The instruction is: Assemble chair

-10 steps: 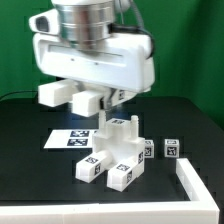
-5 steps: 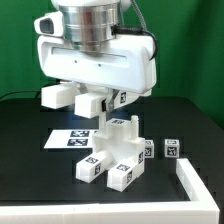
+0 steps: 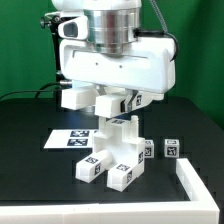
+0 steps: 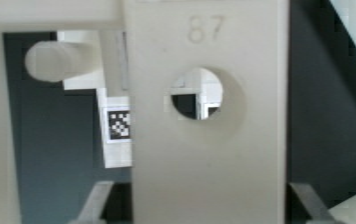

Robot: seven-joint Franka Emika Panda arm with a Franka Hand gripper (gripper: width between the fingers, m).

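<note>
My gripper (image 3: 118, 103) hangs above the table, shut on a white chair panel (image 3: 74, 97) that sticks out toward the exterior view's left. In the wrist view this panel (image 4: 207, 150) fills the middle, with a round hole and a stamped number, and my gripper (image 4: 207, 204) has one finger on each side of it. Below stands the partly joined chair (image 3: 118, 152): a white upright block on low tagged feet, directly under the held panel. Two small tagged white blocks (image 3: 172, 150) sit by it on the exterior view's right.
The marker board (image 3: 72, 140) lies flat on the black table, left of the chair pieces in the exterior view. A low white L-shaped corner rail (image 3: 196, 182) runs along the front right. A black cable trails behind the arm.
The arm has carried the held panel toward the exterior view's right, from left of the standing pieces to above them. The grip has not changed.
</note>
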